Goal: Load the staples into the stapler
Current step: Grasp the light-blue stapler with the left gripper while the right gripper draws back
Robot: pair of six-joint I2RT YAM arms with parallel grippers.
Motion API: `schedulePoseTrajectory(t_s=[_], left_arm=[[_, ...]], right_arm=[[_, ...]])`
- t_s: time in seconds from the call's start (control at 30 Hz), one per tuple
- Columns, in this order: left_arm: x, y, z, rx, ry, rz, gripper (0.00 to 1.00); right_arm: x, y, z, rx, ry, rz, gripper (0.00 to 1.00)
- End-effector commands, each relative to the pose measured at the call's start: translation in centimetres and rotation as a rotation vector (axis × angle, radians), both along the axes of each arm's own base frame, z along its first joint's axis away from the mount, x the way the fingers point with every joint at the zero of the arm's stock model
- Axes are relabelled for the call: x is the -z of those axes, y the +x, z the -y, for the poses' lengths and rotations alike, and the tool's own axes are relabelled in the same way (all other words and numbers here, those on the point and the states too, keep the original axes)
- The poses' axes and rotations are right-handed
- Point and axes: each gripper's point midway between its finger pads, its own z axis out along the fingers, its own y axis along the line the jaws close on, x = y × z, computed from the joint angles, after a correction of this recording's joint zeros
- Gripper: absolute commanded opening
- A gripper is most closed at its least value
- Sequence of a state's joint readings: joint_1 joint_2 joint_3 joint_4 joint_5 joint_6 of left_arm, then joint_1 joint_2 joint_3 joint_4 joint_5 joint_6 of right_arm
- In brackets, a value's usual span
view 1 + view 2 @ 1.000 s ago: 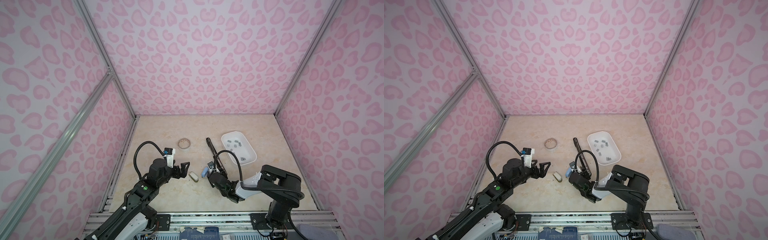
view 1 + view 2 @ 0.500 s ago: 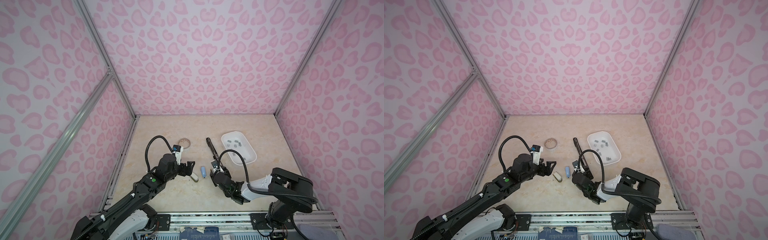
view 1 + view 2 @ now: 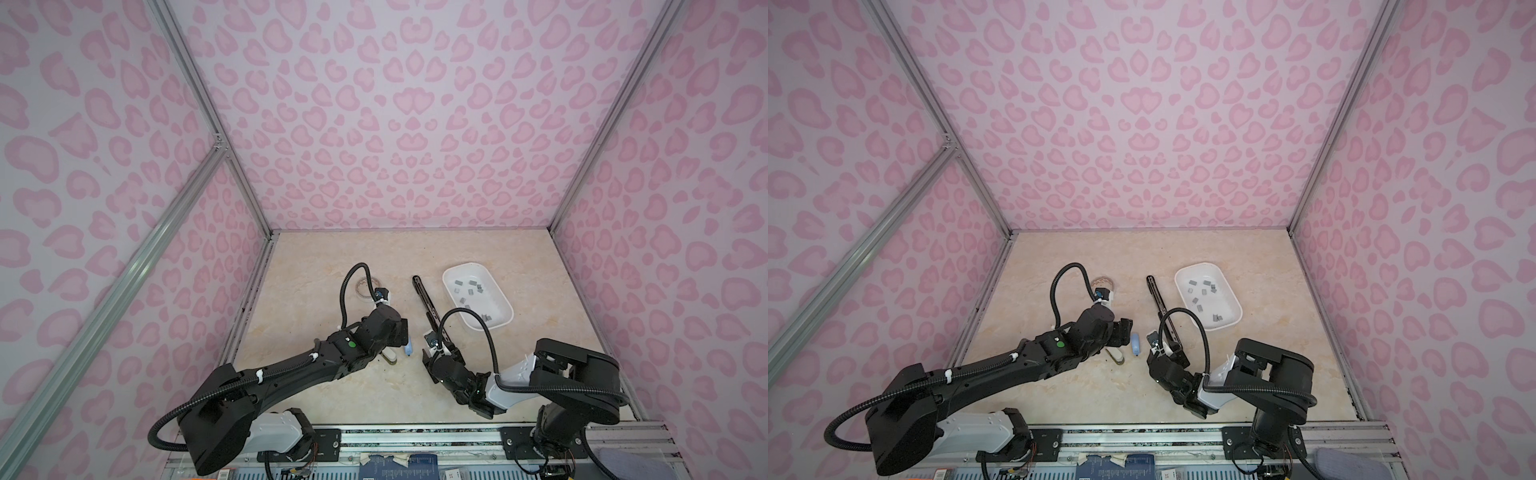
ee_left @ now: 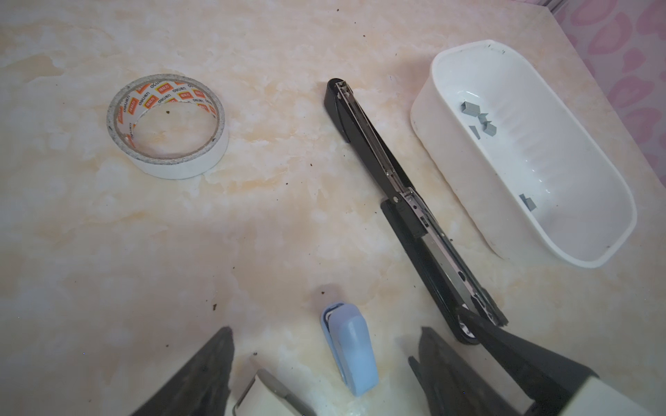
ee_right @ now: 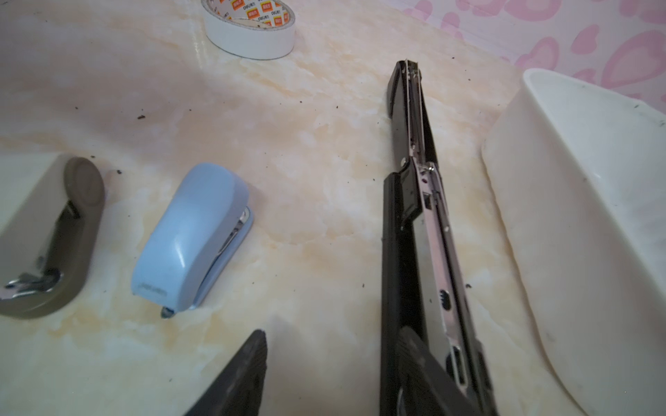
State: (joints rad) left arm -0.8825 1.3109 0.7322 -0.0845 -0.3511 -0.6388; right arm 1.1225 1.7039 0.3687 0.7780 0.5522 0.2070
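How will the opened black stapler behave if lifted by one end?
The black stapler lies unfolded flat, so it probably folds at its hinge. Long and slim on the smooth table, a push near one end likely swivels it.

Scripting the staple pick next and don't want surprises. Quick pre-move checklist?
1. Black stapler opened flat, rail exposed: ok.
2. Staples lying in white tray: ok.
3. Right gripper open and empty, one finger on the stapler's near end: ok.
4. Left gripper open, hovering near blue stapler, no grip: ok.
5. Rail free of old staples: cannot tell.
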Motion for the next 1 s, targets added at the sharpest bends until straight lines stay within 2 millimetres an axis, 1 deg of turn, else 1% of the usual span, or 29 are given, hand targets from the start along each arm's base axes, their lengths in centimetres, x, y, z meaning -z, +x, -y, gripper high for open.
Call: schedulePoseTrajectory(t_s=[0.0,0.1,0.23,0.37,0.43,0.53,0.6,0.73,0.8,0.83,0.9,0.97], left_arm=[[-0.6,0.6,-0.5,-0.097,-0.003,0.041,0.82],[-0.8,0.5,-0.2,-0.118,-0.022,0.067,0.82],[-0.3,0.2,0.1,-0.127,-0.013,0.074,0.82],[0.0,0.2,0.6,-0.127,-0.011,0.073,0.81],[0.4,0.1,0.5,-0.133,-0.013,0.068,0.81],[0.7,0.1,0.8,-0.119,-0.03,0.074,0.8],[1.1,-0.1,1.2,-0.091,-0.022,0.057,0.78],[2.2,-0.4,2.4,-0.042,-0.008,0.009,0.75],[2.8,-0.6,3.1,-0.022,-0.007,-0.016,0.72],[3.3,-0.9,3.3,-0.018,-0.003,-0.028,0.71],[4.2,-1.4,3.5,-0.015,0.009,-0.05,0.69],[4.4,-1.5,3.9,-0.014,0.022,-0.053,0.68]], right_arm=[[-0.8,0.1,-1.6,-0.027,0.09,0.008,0.58],[-0.7,-0.2,-2.7,-0.05,0.107,0.005,0.58],[-0.5,-0.4,-3.6,-0.065,0.114,0.001,0.58],[-0.7,-0.6,-4.0,-0.069,0.133,-0.004,0.58],[-1.0,-0.7,-3.8,-0.06,0.149,-0.002,0.58],[-1.4,-0.7,-3.1,-0.037,0.174,0.015,0.58],[-2.0,-0.7,-2.3,-0.02,0.185,0.035,0.58],[-3.4,-0.6,0.0,0.048,0.194,0.075,0.58],[-4.4,-0.4,1.0,0.087,0.169,0.096,0.57],[-4.7,-0.2,1.6,0.119,0.146,0.098,0.57],[-5.8,0.3,3.0,0.196,0.085,0.101,0.59],[-6.9,0.4,3.6,0.212,0.052,0.11,0.59]])
